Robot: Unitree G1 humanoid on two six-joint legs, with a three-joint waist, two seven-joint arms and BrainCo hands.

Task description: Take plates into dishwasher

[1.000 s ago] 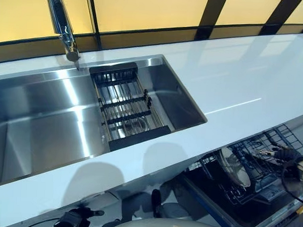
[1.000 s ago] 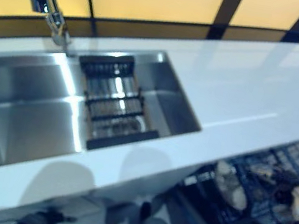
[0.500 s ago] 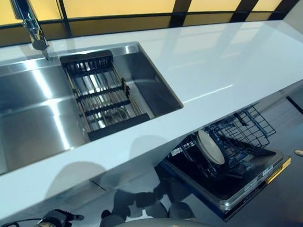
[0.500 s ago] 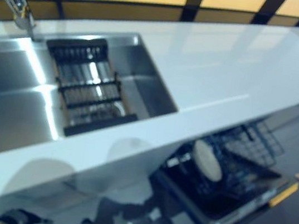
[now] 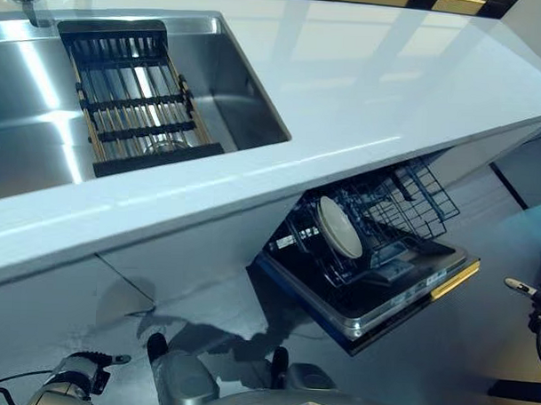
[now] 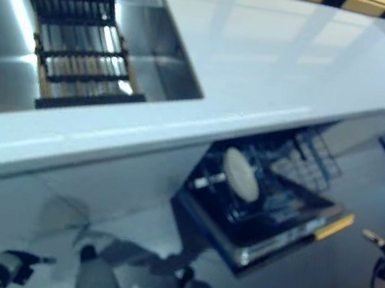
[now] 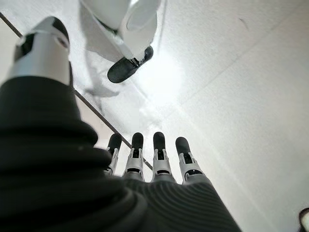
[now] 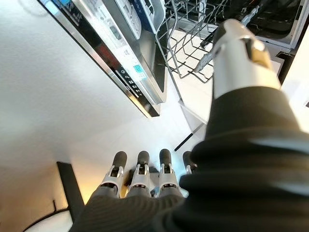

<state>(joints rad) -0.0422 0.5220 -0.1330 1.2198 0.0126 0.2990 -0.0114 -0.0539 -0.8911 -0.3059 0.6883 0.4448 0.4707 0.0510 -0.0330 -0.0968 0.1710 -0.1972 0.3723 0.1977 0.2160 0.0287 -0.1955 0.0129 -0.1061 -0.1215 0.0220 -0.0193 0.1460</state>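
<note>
A white plate [image 5: 339, 226] stands on edge in the rack [image 5: 404, 207] over the open dishwasher door [image 5: 374, 291], below the counter [image 5: 363, 90]. Both hands hang low and empty: the left hand [image 7: 145, 164] well above the floor, fingers straight, the right hand [image 8: 140, 176] beside the door (fingers relaxed too). A drainer [image 5: 132, 95] sits in the sink [image 5: 25, 114].
</note>
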